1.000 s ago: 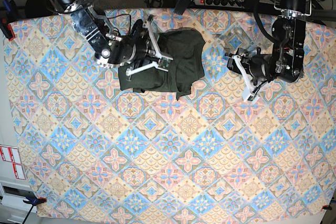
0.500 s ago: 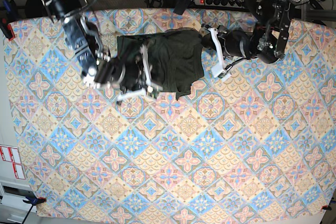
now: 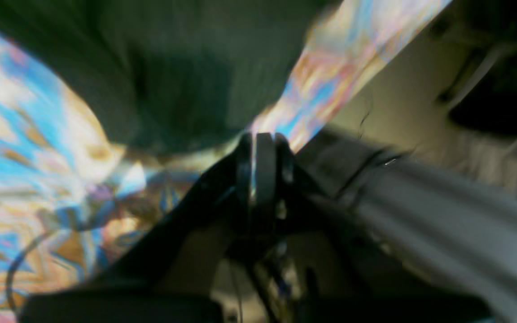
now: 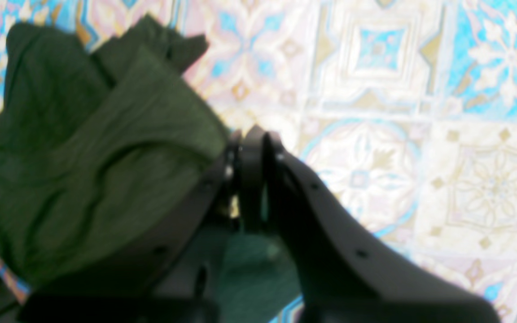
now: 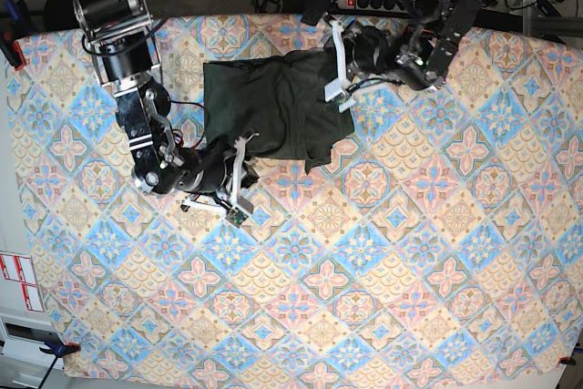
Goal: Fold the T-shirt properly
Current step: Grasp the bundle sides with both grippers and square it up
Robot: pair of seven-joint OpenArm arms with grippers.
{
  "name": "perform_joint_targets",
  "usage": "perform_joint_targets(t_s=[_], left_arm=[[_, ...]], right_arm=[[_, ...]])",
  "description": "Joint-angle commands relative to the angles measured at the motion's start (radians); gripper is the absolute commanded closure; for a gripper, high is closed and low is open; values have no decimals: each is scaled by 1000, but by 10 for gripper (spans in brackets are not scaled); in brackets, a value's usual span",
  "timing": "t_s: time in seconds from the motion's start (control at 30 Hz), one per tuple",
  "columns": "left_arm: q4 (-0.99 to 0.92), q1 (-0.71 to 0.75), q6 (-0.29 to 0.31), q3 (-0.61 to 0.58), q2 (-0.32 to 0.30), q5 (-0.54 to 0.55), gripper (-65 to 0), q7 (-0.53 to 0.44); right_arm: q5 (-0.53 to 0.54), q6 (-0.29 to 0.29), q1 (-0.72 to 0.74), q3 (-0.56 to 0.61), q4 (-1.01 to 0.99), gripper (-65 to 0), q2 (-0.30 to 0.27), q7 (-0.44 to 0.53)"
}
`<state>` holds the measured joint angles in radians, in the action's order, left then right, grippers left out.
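The dark olive-green knit T-shirt (image 5: 278, 111) sits bunched near the far edge of the patterned tablecloth (image 5: 383, 252). Left gripper (image 5: 339, 70) at its far right corner, right gripper (image 5: 239, 179) at its near left edge; both have jaws pressed together, and a pinch on fabric isn't clear for the left one.

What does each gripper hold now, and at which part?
The right gripper is shut and empty above the dark olive-green knit T-shirt, at its edge. The left gripper is shut beside its edge; blur hides any hold.
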<state>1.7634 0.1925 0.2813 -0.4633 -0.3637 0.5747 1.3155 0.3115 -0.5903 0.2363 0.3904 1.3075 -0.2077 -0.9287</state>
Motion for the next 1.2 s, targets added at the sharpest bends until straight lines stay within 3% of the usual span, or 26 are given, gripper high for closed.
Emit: perform_joint_targets(t_s=[0.0,0.17,0.53,0.63,0.87,1.17], left_arm=[[-6,-32,2,-28,-1,8,0,-34],[-115,-90,-1,-104,-1,8,0,-84],[-190,-196,-1,-127,-1,5,0,-121],[-227,-241,-3,-127,-1,5,0,-121],[-322,-331,-3,-127,35,3,0,-126],[-330,-367,-3,-128,140,-235,0,-164]], right_arm=[[2,2,34,-8,-16,-11,-11,9],[2,2,48,-5,-122,-11,-11,9],[2,2,-10,60,-154,-11,-19,-3],[2,0,-38,75,-151,-11,-58,-3],[2,0,-124,68,-118,-11,-91,-3],[2,0,-243,66,73,-11,-154,-3]])
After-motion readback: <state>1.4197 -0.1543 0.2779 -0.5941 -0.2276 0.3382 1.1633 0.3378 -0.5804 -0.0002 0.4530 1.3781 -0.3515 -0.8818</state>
